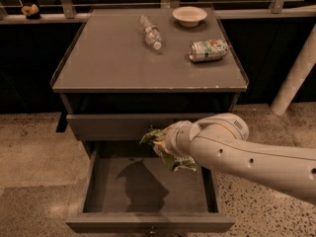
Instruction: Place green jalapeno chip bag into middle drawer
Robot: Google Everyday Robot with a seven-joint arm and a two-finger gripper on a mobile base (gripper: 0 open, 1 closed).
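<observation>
The green jalapeno chip bag (173,159) is crumpled at the end of my white arm, hanging above the open middle drawer (148,186). My gripper (163,144) is shut on the bag and sits over the back right part of the drawer floor, just below the closed top drawer front (118,125). The bag's top corner sticks out to the left of the gripper. The bag's shadow falls on the bare drawer floor. The drawer's front panel (148,224) is near the bottom edge of the view.
On the cabinet top (113,58) lie a clear plastic bottle (150,32), a silver-green drink can (209,50) and a pale bowl (189,16). A white post (294,75) stands at right. Speckled floor surrounds the cabinet.
</observation>
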